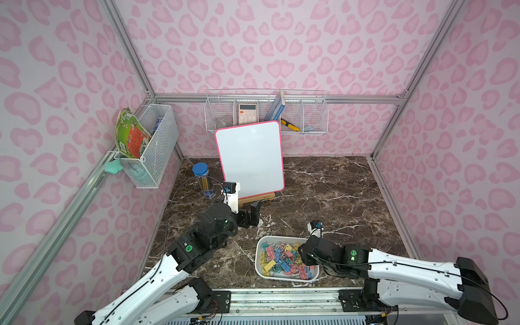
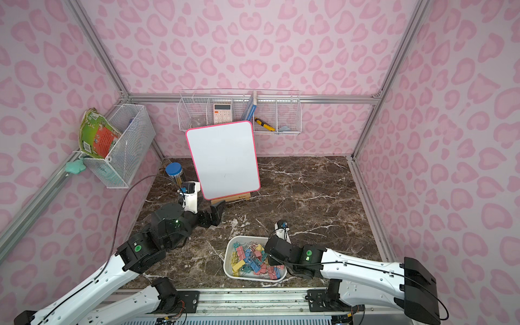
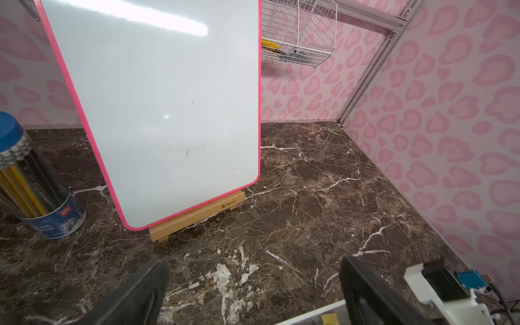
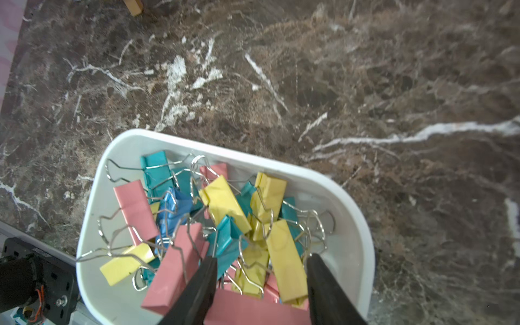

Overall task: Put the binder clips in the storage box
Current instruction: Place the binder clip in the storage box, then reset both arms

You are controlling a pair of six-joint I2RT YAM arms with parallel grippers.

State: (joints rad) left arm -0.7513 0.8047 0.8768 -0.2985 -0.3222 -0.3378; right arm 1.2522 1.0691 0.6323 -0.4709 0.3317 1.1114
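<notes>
The storage box (image 1: 257,253) is a shallow white tray near the table's front edge, and the rim of its wall also shows in the right wrist view (image 4: 92,213). Several pastel binder clips (image 1: 281,259) lie heaped in it, pink, yellow, teal and blue (image 4: 225,197). My right gripper (image 4: 261,257) hangs over the box's right part (image 2: 271,259), its jaws half closed on a pink clip (image 4: 253,309) that spans the gap above the pile. My left gripper (image 3: 254,260) stands open and holds nothing over bare marble, to the left of and behind the box (image 1: 254,215).
A pink-framed whiteboard (image 1: 250,157) leans on a small wooden easel behind the left gripper. A blue-lidded canister of pencils (image 1: 204,180) stands to its left. White wire baskets hang on the back wall (image 1: 267,112) and the left wall (image 1: 152,146).
</notes>
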